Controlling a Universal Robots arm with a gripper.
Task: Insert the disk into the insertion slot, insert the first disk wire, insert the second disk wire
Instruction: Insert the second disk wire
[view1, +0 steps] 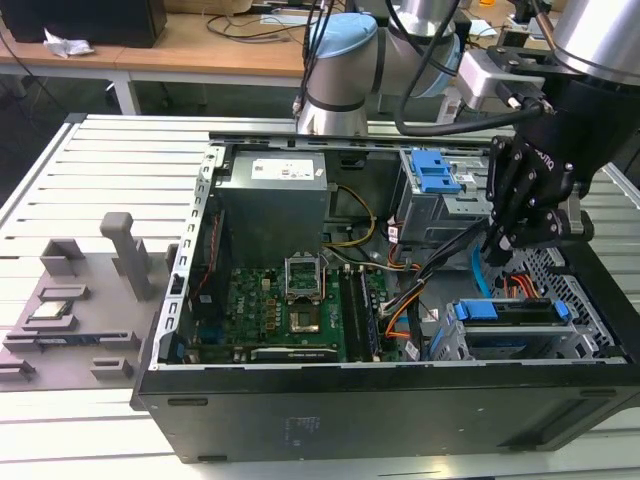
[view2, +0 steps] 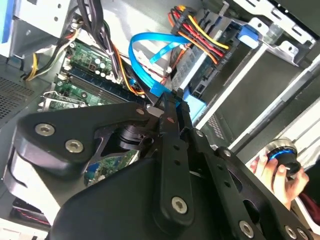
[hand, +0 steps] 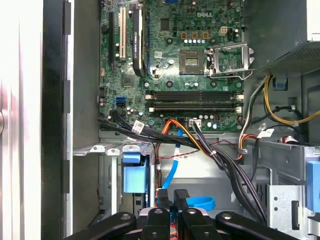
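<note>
The disk (view1: 520, 310), in its blue caddy, sits inside the insertion slot (view1: 505, 345) at the case's near corner on the exterior view's right. A red, yellow and black wire bundle (view2: 200, 35), the first disk wire, runs to the disk's end. The second disk wire (view2: 142, 42) is a light-blue flat cable that loops above the disk (view2: 192, 67). My black gripper (view1: 495, 250) hangs just over the disk. In both wrist views its fingertips (view2: 170, 100) are pressed together on the light-blue cable's end (hand: 167, 175), close to the caddy (hand: 132, 172).
The open case holds a green motherboard (view1: 290, 300), a grey power supply (view1: 272, 200) and a taller cage with blue tabs (view1: 435, 172). Black cable bundles (hand: 220, 160) cross beside the gripper. A person's hand (view2: 272, 167) holds a round object outside the case. A grey fixture (view1: 70, 300) lies on the exterior view's left.
</note>
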